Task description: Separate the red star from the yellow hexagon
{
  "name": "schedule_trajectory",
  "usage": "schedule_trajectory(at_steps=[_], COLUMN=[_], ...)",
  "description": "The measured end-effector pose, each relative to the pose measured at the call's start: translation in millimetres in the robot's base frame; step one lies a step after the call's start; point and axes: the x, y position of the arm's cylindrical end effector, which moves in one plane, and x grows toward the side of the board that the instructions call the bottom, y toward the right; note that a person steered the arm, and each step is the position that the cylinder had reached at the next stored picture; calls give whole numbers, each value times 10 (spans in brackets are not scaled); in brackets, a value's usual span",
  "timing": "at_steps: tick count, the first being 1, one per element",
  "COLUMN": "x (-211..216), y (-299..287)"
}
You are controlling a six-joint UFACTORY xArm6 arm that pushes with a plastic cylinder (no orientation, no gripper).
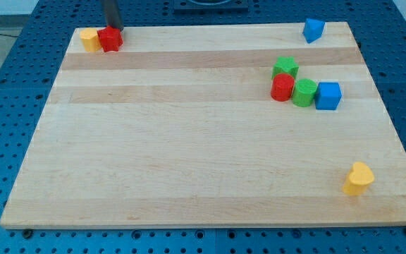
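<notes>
The red star (110, 39) sits at the board's top left corner, touching the yellow hexagon (89, 39) on its left. My tip (113, 28) comes down from the view's top and rests at the red star's upper right edge, right against it.
A green block (285, 68), a red cylinder (282, 87), a green cylinder (304, 92) and a blue cube (328, 95) cluster at the right. A blue block (314, 29) sits at the top right edge. A yellow heart (359, 178) lies at the bottom right. The wooden board (189, 141) lies on a blue pegboard.
</notes>
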Motion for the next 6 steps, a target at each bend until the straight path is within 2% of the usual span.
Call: schedule_trajectory(at_steps=[2, 4, 6], x=[127, 680, 1309], y=[-124, 43, 483])
